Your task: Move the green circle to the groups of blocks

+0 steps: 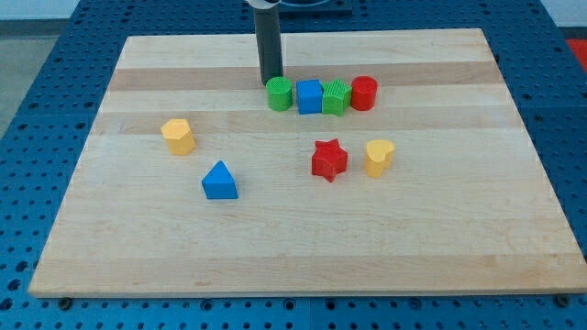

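The green circle (pixel 280 94) stands on the wooden board (pixel 138 247), just left of the blue cube (pixel 310 96). The blue cube, a green ribbed block (pixel 337 97) and a red cylinder (pixel 364 93) form a row near the view's top. My tip (pixel 271 81) is just above and slightly left of the green circle, close against it.
A red star (pixel 328 159) and a yellow block (pixel 378 157) sit right of centre. A yellow block (pixel 178 136) is at the left and a blue triangle (pixel 219 181) below it. The board's edges drop to a blue perforated table (pixel 37 92).
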`<state>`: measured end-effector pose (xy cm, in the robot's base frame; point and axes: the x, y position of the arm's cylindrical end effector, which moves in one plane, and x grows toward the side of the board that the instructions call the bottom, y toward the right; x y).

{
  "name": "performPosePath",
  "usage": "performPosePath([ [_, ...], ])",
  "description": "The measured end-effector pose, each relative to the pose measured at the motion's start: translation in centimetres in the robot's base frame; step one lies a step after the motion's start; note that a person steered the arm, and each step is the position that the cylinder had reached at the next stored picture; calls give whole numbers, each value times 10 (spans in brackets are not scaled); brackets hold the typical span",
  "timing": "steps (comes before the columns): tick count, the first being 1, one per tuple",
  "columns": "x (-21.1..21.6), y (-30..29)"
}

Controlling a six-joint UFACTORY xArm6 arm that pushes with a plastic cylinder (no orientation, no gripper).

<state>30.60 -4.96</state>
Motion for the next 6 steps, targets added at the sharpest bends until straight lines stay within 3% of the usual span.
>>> performPosePath([
  [6, 2, -1],
])
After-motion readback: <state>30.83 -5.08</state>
